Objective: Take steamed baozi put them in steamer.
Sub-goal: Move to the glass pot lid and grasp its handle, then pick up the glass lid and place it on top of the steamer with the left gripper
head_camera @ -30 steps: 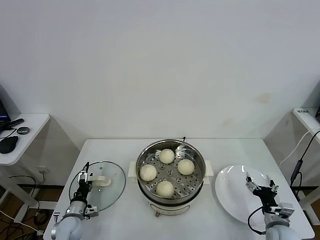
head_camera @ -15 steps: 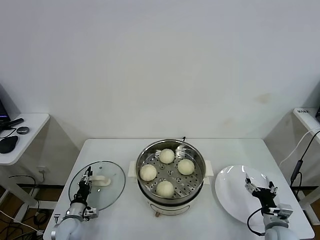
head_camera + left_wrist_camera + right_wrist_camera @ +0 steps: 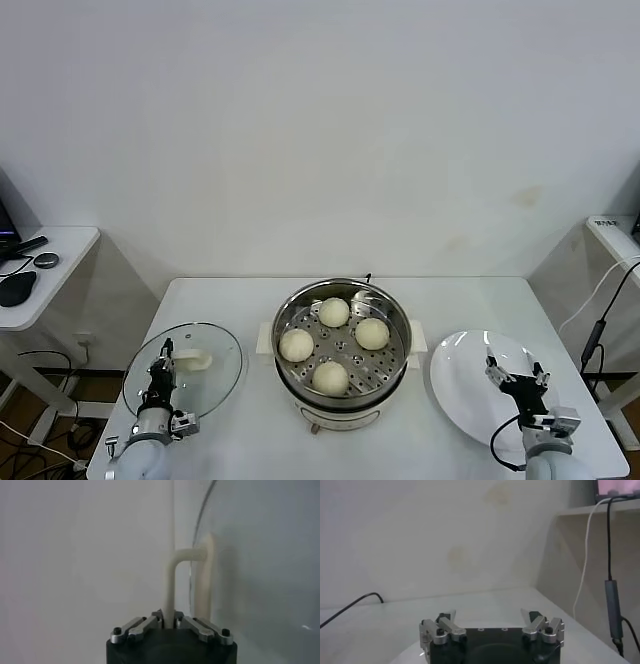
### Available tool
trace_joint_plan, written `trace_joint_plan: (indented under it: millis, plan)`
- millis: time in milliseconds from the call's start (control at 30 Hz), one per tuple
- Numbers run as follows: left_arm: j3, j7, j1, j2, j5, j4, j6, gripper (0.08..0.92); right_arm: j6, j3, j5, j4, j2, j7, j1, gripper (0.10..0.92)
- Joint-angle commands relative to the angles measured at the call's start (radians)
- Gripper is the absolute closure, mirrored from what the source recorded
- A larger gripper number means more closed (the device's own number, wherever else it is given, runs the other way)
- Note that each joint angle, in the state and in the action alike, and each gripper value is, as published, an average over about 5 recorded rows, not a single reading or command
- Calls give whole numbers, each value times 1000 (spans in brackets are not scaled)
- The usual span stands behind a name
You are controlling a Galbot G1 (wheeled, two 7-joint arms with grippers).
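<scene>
Gripping the cream handle [image 3: 172,580] of the glass lid [image 3: 183,367], the left gripper [image 3: 163,362] sits at the table's [image 3: 240,300] left front; its fingers are closed tight on the handle's near leg, seen plainly in the left wrist view. The lid still lies on the table. The four baozi [image 3: 334,312] lie well apart from this gripper, to its right, inside the steamer [image 3: 342,340].

Count: four baozi, one steamer, one lid, one plate [image 3: 480,385], two grippers.

Containers: the steamer stands at the table's centre on its cream base, uncovered, and holds all four baozi on the perforated floor, set in a rough ring and not touching one another. The plate lies to the right of the steamer and carries no baozi.

The right gripper [image 3: 516,378] hangs over the plate's right part with fingers spread wide, holding nothing. It is apart from the steamer and the baozi.
</scene>
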Motion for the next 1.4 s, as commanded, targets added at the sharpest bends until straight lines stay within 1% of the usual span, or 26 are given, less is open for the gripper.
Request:
trace_joint_plan:
  millis: [33,100,167,300,467,533,633,733,933,1200,1300,1400]
  plan:
    - [10,120,95,-42,-20,-368,392,826,-2,-5,1,7,1,-1,1,203]
    - [13,154,78,-65,26,-407,475,826,-2,-7,1,9,2,-1,-1,203]
    - [9,192,67,-88,72,-445,524,826,-2,-8,1,13,4,-2,-3,203]
    - [0,269,78,-114,127,-521,537,826,-7,-8,0,26,5,-3,-11,203]
    - [20,319,82,-150,164,-616,538,826,-13,-15,-7,34,3,-2,-23,203]
    - [50,354,80,-168,184,-678,538,826,-16,-19,-9,40,5,-2,-27,203]
    - [135,419,72,-185,209,-765,538,826,-20,-23,-14,46,8,-2,-29,203]
    - [235,460,54,-201,235,-799,538,826,-24,-25,-19,51,11,-4,-30,203]
    - [441,497,-6,-228,273,-784,538,826,-24,-41,-35,61,0,-13,-55,203]
    - [693,532,-100,-226,288,-721,538,826,-16,-41,-56,77,1,-12,-95,203]
    - [748,535,-128,-229,277,-669,538,826,-16,-37,-62,82,13,-12,-97,203]
    - [767,522,-145,-244,276,-594,537,826,-17,-36,-69,84,21,-13,-96,203]
